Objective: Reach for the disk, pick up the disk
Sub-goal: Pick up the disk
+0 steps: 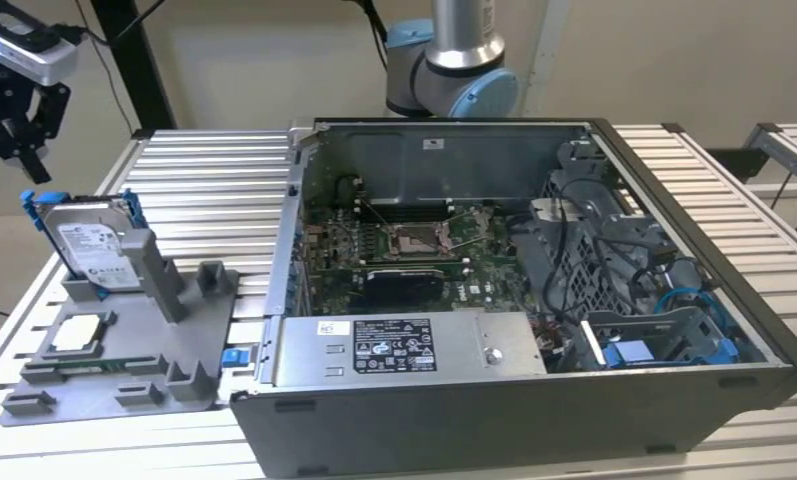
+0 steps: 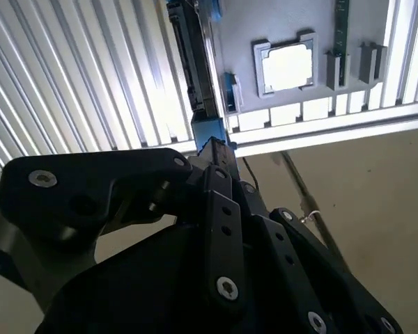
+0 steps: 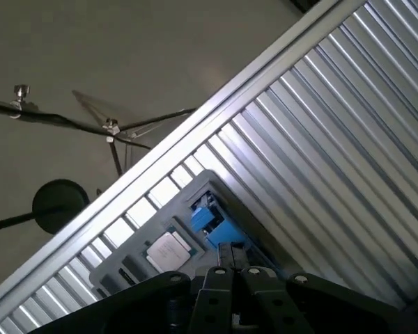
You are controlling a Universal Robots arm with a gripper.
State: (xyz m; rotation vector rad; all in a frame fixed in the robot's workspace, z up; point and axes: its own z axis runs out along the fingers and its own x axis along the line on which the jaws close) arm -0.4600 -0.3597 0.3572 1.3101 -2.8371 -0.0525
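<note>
The disk point(image 1: 91, 243), a silver-grey drive with a white label and blue side rails, stands upright in a slot of the grey holder point(image 1: 185, 330) at the exterior view's left. My gripper point(image 1: 34, 170) hangs in the air above it, a little further to the left and close to it. In both wrist views I see the disk edge-on beyond the fingertips, as a dark strip point(image 2: 195, 76) and by its blue rail point(image 3: 207, 217). The gripper's fingers meet at their tips point(image 2: 212, 149) point(image 3: 231, 254) and hold nothing.
A small square processor chip point(image 1: 78, 335) point(image 2: 287, 66) point(image 3: 166, 252) lies in the holder nearer the front. The open computer case point(image 1: 505, 280) takes up the middle and right of the slatted metal table point(image 1: 211, 170). The arm's base point(image 1: 452, 80) stands behind the case.
</note>
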